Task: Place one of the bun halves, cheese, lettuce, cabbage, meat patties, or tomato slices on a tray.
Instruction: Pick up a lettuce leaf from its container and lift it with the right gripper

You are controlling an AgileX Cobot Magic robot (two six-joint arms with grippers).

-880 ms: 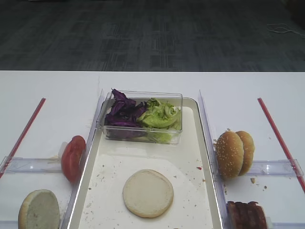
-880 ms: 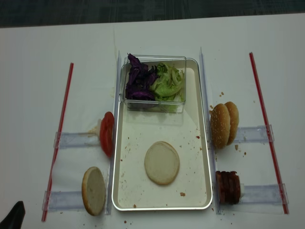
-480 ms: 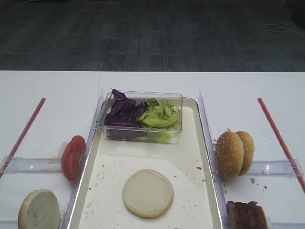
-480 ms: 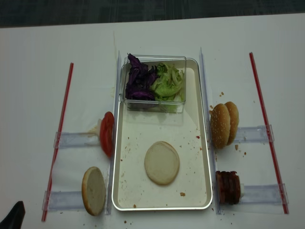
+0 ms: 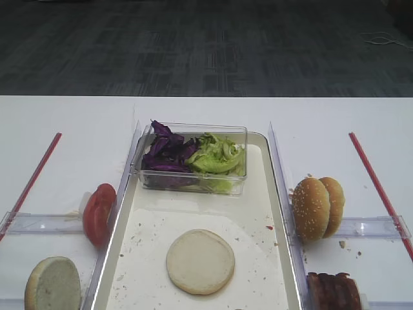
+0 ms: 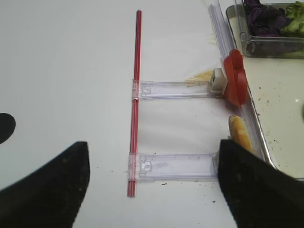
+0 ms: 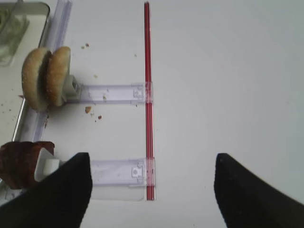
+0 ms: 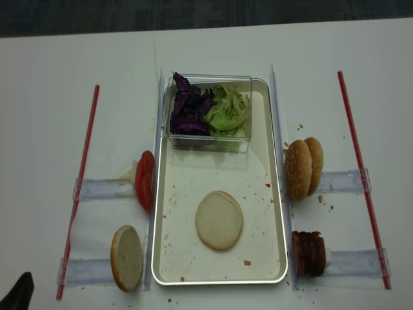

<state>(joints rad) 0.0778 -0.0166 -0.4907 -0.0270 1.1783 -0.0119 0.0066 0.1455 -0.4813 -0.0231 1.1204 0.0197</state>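
Tray (image 8: 277,194): middle of the white bench (image 8: 51,97), crumbs scattered on it.
Bun on tray: one pale bun half (image 8: 219,220), cut face up, lying flat in the near half of the tray.
Tub: clear plastic tub (image 8: 210,143) at the far end of the tray.
Cabbage (image 8: 188,111): purple shreds in the left side of the tub.
Lettuce (image 8: 228,113): green leaves in the right side of the tub, touching the cabbage.
Tomato slices (image 8: 144,181): standing on edge just left of the tray, at the end of a clear holder (image 8: 103,188).
Left bun: another pale bun half (image 8: 127,258) upright, nearer the front, just left of the tray.
Right buns: two seeded bun halves (image 8: 303,168) on edge just right of the tray.
Meat patties (image 8: 310,254): stacked on edge, right of the tray, nearer the front.
Red strips: one long red strip (image 8: 80,184) on the left, one (image 8: 361,174) on the right.
Right pincer (image 7: 149,190): jaws wide apart, nothing between them, above the bench right of the patties.
Left pincer (image 6: 152,187): dark fingers spread apart, nothing held, over the bench left of the tray; a dark tip in the bottom left corner of the top view is probably this arm.
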